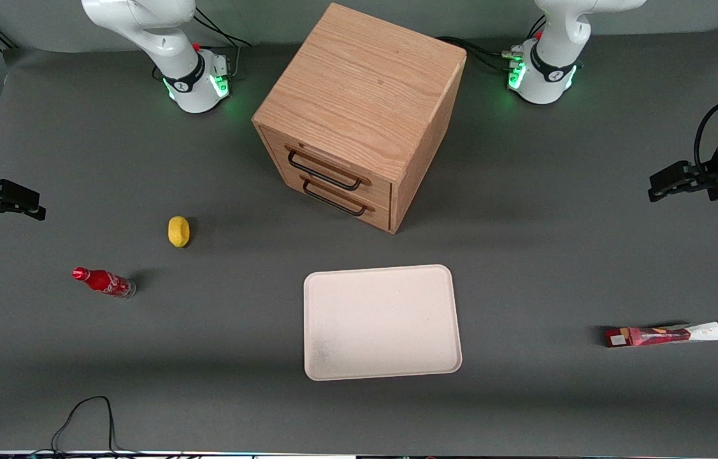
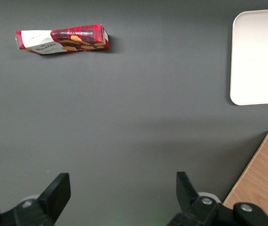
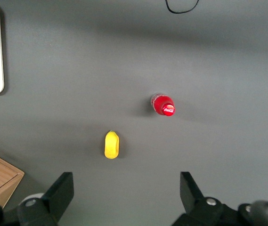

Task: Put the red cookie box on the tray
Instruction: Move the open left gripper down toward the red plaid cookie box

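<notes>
The dark grey table [image 1: 524, 255] stretches under me, and the biggest thing on it is the wooden cabinet [image 1: 359, 108], standing in the middle with its two drawers, each with a dark wire handle, turned toward the front camera at a slant. Nearer the front camera than the cabinet lies the tray [image 1: 381, 322], pale cream, flat on the table with nothing on it; my wrist camera catches two rounded corners of it [image 2: 258, 56] and, close by, a corner of the cabinet [image 2: 261, 183]. The red cookie box [image 1: 667, 335] lies flat on the table toward my end, well apart from the tray and about as near the front camera as the tray is; in my wrist view it [image 2: 62, 39] shows its white end and its red end with biscuit pictures. My claw [image 1: 667, 185] hangs above the table at my end, farther from the front camera than the box and clear of it, its fingers [image 2: 53, 195] spread wide with nothing between them. Toward the parked arm's end are a small red cola bottle [image 1: 104, 282] standing upright and, a little farther from the front camera, a small yellow lemon-like thing [image 1: 178, 231].
</notes>
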{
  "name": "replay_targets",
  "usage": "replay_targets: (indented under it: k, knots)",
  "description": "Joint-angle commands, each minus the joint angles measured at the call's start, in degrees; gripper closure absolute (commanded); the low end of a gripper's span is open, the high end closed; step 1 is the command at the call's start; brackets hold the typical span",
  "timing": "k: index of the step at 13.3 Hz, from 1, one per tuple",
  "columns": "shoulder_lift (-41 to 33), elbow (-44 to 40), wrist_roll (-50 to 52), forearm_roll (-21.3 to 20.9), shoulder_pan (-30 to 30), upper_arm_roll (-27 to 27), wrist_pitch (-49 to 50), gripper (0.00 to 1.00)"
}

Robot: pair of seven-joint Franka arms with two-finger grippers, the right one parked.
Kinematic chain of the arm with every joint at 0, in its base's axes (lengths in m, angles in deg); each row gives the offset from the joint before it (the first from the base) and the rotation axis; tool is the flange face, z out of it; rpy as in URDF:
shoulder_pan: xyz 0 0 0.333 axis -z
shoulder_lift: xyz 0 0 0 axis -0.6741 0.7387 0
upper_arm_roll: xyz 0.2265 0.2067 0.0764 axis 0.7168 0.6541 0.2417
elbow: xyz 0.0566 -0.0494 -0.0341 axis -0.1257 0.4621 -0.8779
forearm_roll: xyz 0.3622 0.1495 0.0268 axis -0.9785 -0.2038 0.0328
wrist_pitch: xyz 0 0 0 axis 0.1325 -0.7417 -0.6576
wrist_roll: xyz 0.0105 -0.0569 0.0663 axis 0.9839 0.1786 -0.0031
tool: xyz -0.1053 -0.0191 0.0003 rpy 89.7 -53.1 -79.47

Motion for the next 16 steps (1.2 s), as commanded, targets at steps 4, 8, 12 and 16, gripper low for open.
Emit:
replay_targets:
  k: [4, 8, 12, 16]
  knots:
    - [-1.0, 0.6, -0.1, -0.2, 0.2, 0.0, 0.9, 0.00]
    - [-0.2, -0.2, 0.3, -0.5, 0.2, 0.0, 0.7, 0.00]
    - [7.2, -9.5, 0.8, -0.7, -0.1, 0.0, 0.9, 0.00]
    - [17.4, -21.0, 1.7, -0.5, -2.3, 0.8, 1.9, 0.00]
